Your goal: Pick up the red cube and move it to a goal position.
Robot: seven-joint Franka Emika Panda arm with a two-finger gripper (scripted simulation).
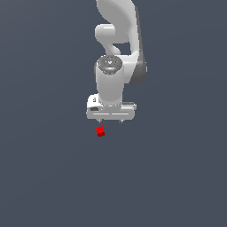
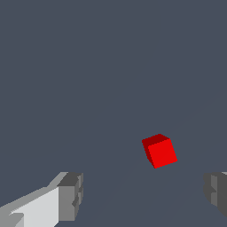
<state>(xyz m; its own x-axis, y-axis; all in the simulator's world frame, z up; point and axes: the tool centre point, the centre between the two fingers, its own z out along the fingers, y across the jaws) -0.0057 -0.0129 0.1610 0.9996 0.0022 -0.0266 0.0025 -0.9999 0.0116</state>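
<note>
One red cube [image 1: 100,131] [image 2: 159,150], tiny, bright, plain-faced. One white robot arm [image 1: 116,53], ending in one gripper [image 1: 110,120] [image 2: 144,197] with two jaws; two grey fingertips [image 2: 71,196] visible in the wrist view, one to each side of the picture. One flat, dark grey-blue worktop [image 1: 44,177] [image 2: 66,66] filling the rest of both views. Nothing else to count: a single cube, a single arm, a single pair of jaws.
</note>
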